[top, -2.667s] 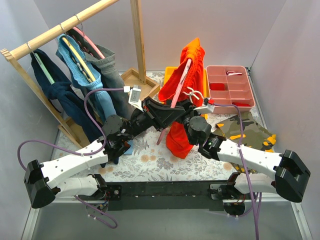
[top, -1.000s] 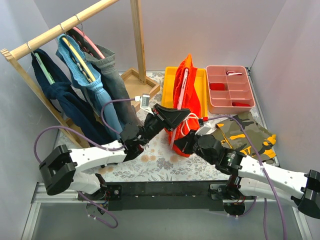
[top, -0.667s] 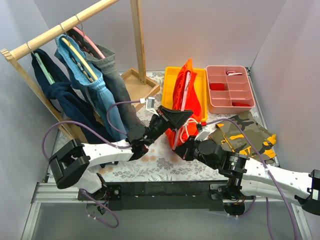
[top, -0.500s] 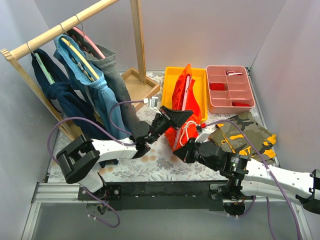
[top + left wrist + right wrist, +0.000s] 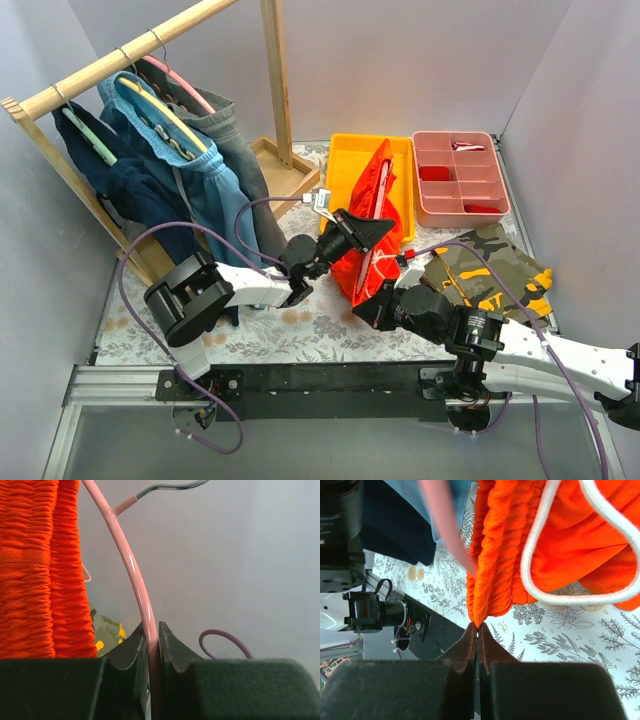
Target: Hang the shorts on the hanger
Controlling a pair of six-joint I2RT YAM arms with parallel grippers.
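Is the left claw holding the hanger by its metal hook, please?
No, the left claw grips the hanger on its pink arm, below the hook.

Top: high above near edge, looking down over whole bench (image 5: pixel 330 325). Left wrist: very close, facing hanger (image 5: pixel 135 580). Right wrist: close, looking down past shorts (image 5: pixel 495 555). Shorts in all three.

shorts (image 5: pixel 368 262) were draped over hanger (image 5: pixel 381 196), tilted, near the middle of the table (image 5: pixel 320 328), just in front of the bin (image 5: pixel 340 160). Divided tray (image 5: pixel 456 135) was set just right of the bin. Loose garment (image 5: pixel 492 266) was laid in front of the tray. Rack (image 5: pixel 130 55) was stood far left.
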